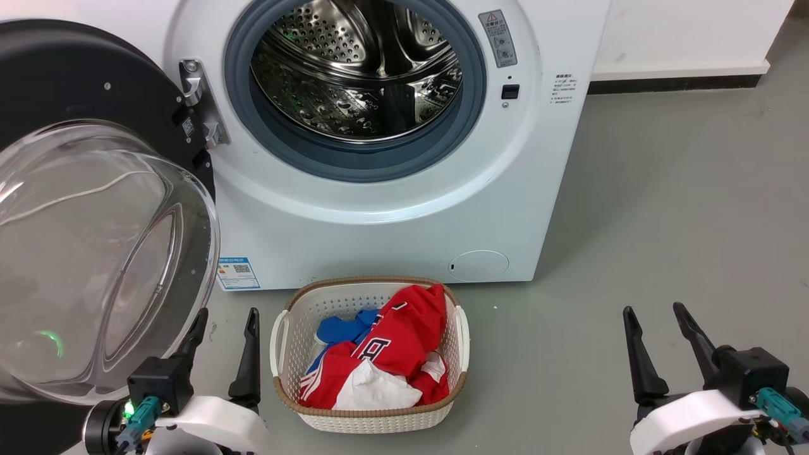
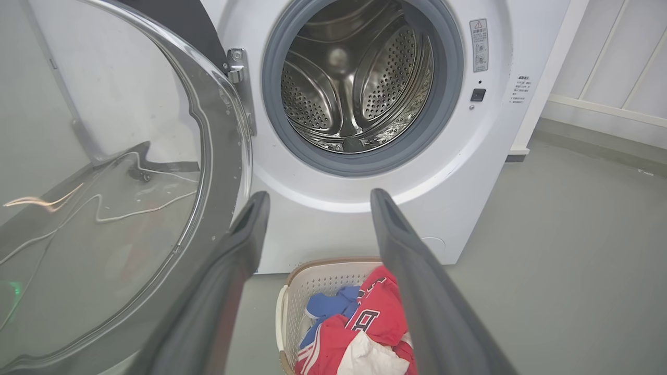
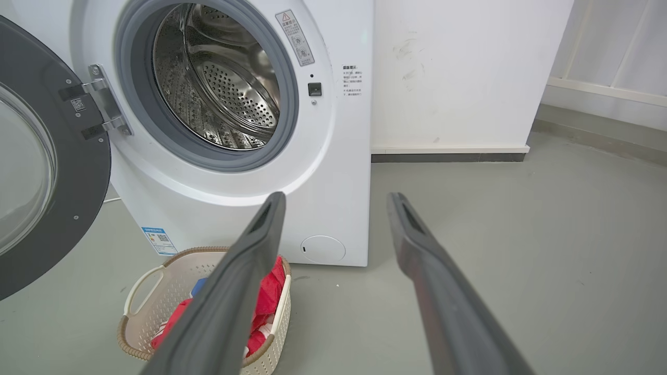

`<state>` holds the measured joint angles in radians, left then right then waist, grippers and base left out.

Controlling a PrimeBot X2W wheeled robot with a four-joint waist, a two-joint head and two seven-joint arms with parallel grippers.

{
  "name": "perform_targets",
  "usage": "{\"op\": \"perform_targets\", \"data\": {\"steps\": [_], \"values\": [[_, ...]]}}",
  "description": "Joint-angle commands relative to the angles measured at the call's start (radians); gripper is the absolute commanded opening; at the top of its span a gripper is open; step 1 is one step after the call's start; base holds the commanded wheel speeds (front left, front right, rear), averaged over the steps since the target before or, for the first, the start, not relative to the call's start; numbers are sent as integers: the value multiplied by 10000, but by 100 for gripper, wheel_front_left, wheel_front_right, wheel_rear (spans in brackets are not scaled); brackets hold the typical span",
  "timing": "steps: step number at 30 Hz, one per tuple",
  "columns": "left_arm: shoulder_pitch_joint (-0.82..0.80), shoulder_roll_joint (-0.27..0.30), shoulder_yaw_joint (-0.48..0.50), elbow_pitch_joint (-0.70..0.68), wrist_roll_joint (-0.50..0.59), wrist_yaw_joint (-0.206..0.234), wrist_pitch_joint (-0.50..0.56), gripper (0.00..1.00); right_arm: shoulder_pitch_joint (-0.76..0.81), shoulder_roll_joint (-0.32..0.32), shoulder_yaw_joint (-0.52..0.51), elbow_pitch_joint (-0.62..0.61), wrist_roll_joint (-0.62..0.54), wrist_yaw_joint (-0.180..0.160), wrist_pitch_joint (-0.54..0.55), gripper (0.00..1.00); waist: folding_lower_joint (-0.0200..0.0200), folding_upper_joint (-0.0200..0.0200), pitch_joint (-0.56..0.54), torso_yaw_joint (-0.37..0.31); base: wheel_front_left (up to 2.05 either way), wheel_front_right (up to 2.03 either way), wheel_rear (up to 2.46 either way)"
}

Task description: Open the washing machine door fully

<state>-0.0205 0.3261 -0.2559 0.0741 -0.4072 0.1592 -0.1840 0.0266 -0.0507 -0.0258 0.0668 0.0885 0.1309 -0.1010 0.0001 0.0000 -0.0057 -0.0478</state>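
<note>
Both the left pincer (image 1: pixel 227 313) and right pincer (image 1: pixel 652 308) stood spread and empty before the white front-loading washing machine (image 1: pixel 379 215); its round, black-rimmed glass-bowl door (image 1: pixel 95 208) hung wide open beside it, so nothing seemed left.

Left end effector (image 1: pixel 226 314) and right end effector (image 1: pixel 652 309): same build. Each has two long dark fingers (image 2: pixel 229 281) tapering to narrow tips, matt grey up close, with a shallow groove along the inner face. Black block housing (image 1: pixel 749 373) at base. White rounded wrist shell (image 1: pixel 686 417). Teal connector (image 1: pixel 774 402) with cable. Green light (image 1: pixel 129 407) on left wrist.
</note>
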Motion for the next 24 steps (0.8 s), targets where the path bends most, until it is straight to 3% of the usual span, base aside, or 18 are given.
{"op": "perform_targets", "data": {"steps": [1,6,7,10,24], "values": [[-78,29,-16,29,23,46,-29,100,15,11,-15,7,56,-2,-43,100,-1,0,-9,9,0,0,0],[-94,72,-28,28,-23,48,-35,100,53,11,-28,9,93,-2,-42,100,-1,0,-29,15,0,0,0],[2,38,-16,8,-29,3,1,0,9,0,-18,5,25,0,-3,0,0,0,-28,16,0,0,0],[86,-44,-44,159,-53,-9,12,0,100,2,-3,169,34,0,8,0,0,0,-27,17,0,0,0],[-106,-498,599,437,-2351,-540,515,0,-194,-2,-163,458,2891,0,405,0,0,0,-14,68,0,0,0]]}}
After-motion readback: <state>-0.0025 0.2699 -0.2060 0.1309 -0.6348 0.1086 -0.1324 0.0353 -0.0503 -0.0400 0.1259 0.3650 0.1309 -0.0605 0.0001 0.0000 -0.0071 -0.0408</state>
